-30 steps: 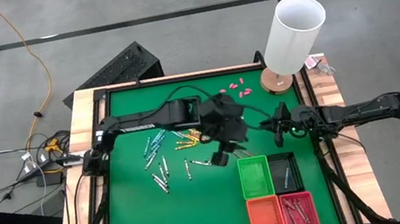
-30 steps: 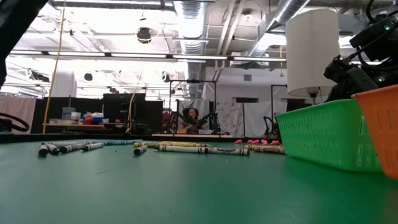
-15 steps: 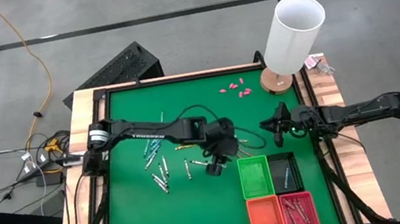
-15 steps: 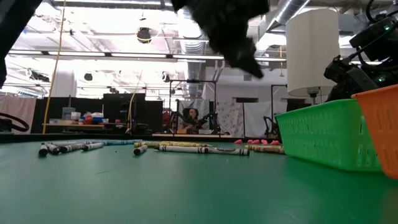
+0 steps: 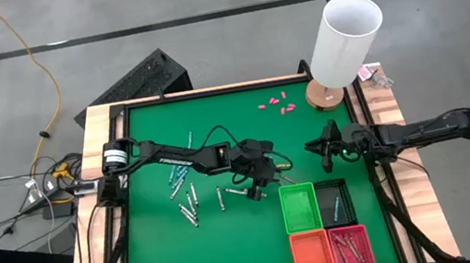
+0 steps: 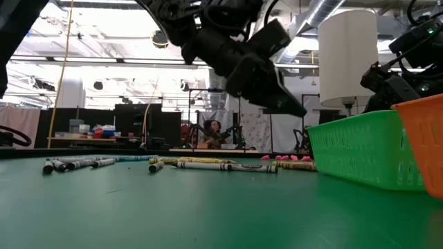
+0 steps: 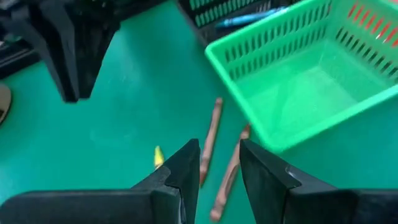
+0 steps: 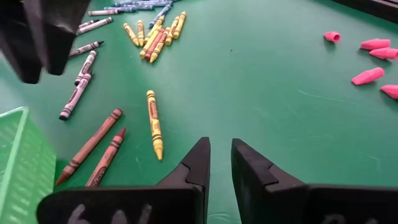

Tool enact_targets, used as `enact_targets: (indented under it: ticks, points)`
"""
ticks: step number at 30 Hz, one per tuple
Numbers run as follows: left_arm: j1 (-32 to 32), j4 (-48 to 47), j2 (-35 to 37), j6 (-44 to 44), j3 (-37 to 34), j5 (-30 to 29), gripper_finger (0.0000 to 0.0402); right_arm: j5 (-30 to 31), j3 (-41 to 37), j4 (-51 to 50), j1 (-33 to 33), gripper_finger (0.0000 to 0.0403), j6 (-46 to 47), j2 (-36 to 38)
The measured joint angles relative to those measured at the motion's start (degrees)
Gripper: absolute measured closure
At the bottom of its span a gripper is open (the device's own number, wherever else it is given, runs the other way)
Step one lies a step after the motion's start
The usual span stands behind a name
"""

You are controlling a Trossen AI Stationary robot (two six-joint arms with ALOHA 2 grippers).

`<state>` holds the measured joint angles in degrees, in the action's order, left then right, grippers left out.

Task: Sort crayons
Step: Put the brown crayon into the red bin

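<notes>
green felt table, left gripper (image 5: 262, 186) hanging over two brownish-red crayons (image 7: 219, 163) beside the green basket (image 5: 300, 208).

its fingers (image 7: 180, 171) stand slightly apart with nothing between them, just left of the green basket's far corner. the right gripper (image 8: 219, 163) waits near the right edge, fingers a little apart, empty. a yellow crayon (image 8: 153, 124) lies just beyond the brownish-red pair; other crayons (image 5: 185, 193) lie scattered to the left. a black basket (image 5: 334, 201), orange basket (image 5: 311, 259) and red basket (image 5: 352, 253) cluster at the near right. pink pieces (image 5: 275, 104) and a white lamp (image 5: 343, 39) sit far off.
</notes>
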<state>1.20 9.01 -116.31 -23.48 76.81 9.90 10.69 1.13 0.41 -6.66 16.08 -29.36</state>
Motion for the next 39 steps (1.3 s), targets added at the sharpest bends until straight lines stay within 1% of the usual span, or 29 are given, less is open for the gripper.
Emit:
enact_targets:
  ticks: [4,5,9,12,14,16,19,21,26,28,30,34,37,39]
  points:
    - [1.4,-1.6,0.0,-0.9,-0.3,0.3,0.0299,0.4,0.0,0.0,-0.3,0.0335,0.0,0.0]
    - [1.8,-1.6,0.0,-0.9,-0.3,1.1,0.0299,0.6,0.0,0.1,-0.3,0.0335,0.0,0.0]
    - [3.7,-1.6,0.0,-1.2,-0.3,7.7,0.0299,1.2,0.0,0.2,-0.3,0.0335,0.0,0.0]
    - [4.1,-2.4,-0.2,-3.6,-0.3,8.4,0.0299,1.3,0.0,0.2,-0.3,0.0335,0.0,0.0]
    - [4.0,-0.9,-1.6,-4.4,-0.2,9.2,0.0299,1.5,0.0,0.3,-0.3,0.0335,0.0,0.0]
    - [3.7,-1.4,-3.6,-5.1,-0.2,10.0,0.0299,1.6,-0.1,0.5,-0.3,0.0335,0.0,0.0]
    - [3.1,-1.3,-5.9,-5.4,0.6,8.5,0.0299,1.8,-0.1,0.7,-0.5,0.0335,-0.1,0.0]
    - [2.9,0.5,-6.7,-5.4,1.3,7.6,0.0299,2.1,-0.1,0.8,-0.7,0.0335,-0.3,0.0]
    - [3.2,0.3,-6.7,-7.3,1.4,6.9,0.0299,2.3,-0.1,1.2,-1.4,0.0335,-1.5,0.0]
    - [3.4,0.6,-6.7,-8.0,1.4,7.5,0.0299,2.6,-0.2,1.4,-1.7,0.0335,-1.8,0.0]
    - [3.7,0.6,-6.7,-8.2,1.4,9.3,0.0299,2.6,-0.2,1.5,-2.1,0.0335,-2.4,0.0]
    - [3.9,0.3,-8.7,-7.3,1.4,9.9,0.0299,2.6,-0.2,1.6,-2.6,0.0335,-2.5,0.0]
    - [3.8,0.5,-10.6,-6.4,2.5,11.1,0.0299,2.5,-0.2,1.6,-2.6,0.0335,-2.6,0.0]
    - [3.6,1.1,-11.7,-5.9,3.2,10.9,0.0299,2.6,-0.2,1.6,-2.6,0.0335,-2.6,0.0]
